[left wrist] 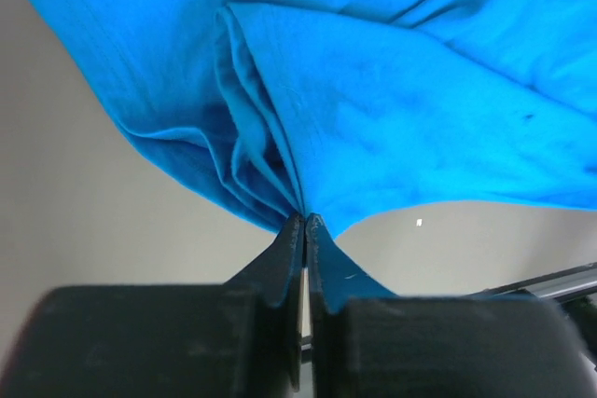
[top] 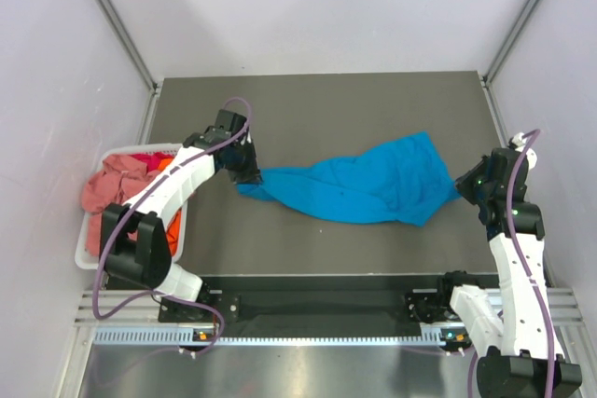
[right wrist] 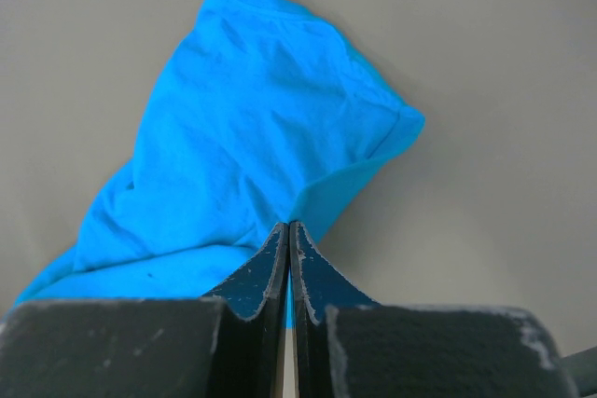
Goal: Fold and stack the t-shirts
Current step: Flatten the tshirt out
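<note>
1. Turquoise cloth sat pinched between the fingers of the left gripper (left wrist: 304, 221). The jaws were closed down to a thin slit on a gathered corner of the turquoise-blue t-shirt (left wrist: 392, 118).
2. Right gripper (right wrist: 287, 226): fingers likewise clenched on an edge of the same shirt, blue fabric showing in the narrow gap between them.
3. From the left gripper the shirt fanned away in several bunched pleats, then widened. From the right gripper it spread away and leftward as a broad, smoother panel.
4. Top view: the turquoise-blue t-shirt (top: 364, 184) ran across the middle of the dark table (top: 373, 104), slung between the left gripper (top: 250, 171) at its narrow left end and the right gripper (top: 464, 185) at its wide right end. Both held ends were raised off the surface.
5. Only the top view showed both grips at once and the shirt's full span.
6. Only the left wrist view showed the stacked pleats meeting at the fingertips and a stitched hem along the shirt's far left edge.
7. Only the right wrist view showed the turquoise-blue t-shirt (right wrist: 242, 137) held up by its near edge with a curled, hemmed edge at its right.
8. Only the top view took in the white basket (top: 86, 251) at the table's left edge, beside the left arm. It held a salmon-pink t-shirt (top: 107, 184), an orange one (top: 172, 226) and a bit of red (top: 142, 157).
</note>
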Controlling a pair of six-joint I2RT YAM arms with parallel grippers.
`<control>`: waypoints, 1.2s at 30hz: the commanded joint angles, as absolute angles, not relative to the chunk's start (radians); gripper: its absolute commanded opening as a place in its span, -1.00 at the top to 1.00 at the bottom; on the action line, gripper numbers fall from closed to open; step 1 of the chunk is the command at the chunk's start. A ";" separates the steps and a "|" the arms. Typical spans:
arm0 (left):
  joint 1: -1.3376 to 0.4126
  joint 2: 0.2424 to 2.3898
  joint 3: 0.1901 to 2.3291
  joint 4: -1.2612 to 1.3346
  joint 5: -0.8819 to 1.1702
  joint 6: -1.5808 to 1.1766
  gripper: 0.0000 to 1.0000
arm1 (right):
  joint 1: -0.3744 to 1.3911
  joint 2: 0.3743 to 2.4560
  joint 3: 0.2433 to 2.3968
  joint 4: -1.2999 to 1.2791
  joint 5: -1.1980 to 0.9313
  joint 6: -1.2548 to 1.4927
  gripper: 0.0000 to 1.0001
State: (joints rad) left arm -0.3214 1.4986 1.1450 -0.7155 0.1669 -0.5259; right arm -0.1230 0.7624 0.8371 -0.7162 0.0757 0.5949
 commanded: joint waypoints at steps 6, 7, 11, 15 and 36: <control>-0.325 1.457 1.264 -0.772 0.143 -0.506 0.89 | -0.133 0.764 0.868 -0.678 0.075 0.594 1.00; -0.325 1.462 1.258 -0.772 0.147 -0.506 1.00 | -0.133 0.764 0.871 -0.678 0.072 0.595 1.00; -0.325 1.460 1.226 -0.752 0.167 -0.512 0.91 | -0.133 0.765 0.871 -0.678 0.071 0.594 1.00; -0.325 1.465 1.223 -0.750 0.181 -0.499 0.88 | -0.133 0.765 0.867 -0.678 0.068 0.595 1.00; -0.333 1.379 0.890 -0.618 0.060 -0.515 0.44 | -0.133 0.753 0.819 -0.660 0.049 0.600 1.00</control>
